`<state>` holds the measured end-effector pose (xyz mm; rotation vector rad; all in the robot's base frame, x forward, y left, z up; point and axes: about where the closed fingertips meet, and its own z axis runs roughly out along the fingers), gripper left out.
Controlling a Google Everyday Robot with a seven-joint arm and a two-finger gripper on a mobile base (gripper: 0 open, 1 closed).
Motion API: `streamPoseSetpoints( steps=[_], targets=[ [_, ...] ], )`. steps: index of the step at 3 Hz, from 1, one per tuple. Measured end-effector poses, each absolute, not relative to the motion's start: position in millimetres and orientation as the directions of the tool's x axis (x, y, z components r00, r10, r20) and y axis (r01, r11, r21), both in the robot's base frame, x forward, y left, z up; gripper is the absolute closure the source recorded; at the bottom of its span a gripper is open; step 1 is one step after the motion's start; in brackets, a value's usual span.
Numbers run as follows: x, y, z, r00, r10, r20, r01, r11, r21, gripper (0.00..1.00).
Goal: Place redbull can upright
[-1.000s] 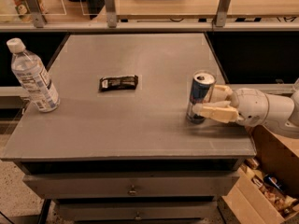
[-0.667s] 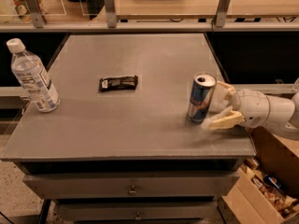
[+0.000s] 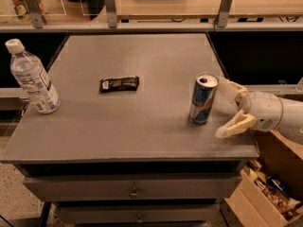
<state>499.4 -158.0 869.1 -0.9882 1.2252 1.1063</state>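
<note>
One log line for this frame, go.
redbull can upright on table | gripper right of it, fingers open, not touching

claw (image 3: 222, 108) far right | two cream tapered fingers (image 3: 236, 124) | smooth rounded white arm housing (image 3: 271, 112)

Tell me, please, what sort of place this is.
Probably an office or lab workspace: a table with drawers, a wooden counter behind, a cardboard box alongside. The gripper sits open beside the upright redbull can.
</note>
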Motion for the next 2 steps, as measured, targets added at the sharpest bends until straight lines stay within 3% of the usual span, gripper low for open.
streamPoseSetpoints(
  steps=[2],
  targets=[
    [490.1,-165.5,902.7,-0.043,0.026,-0.999,-0.955,0.291,0.048,0.00]
  ],
)
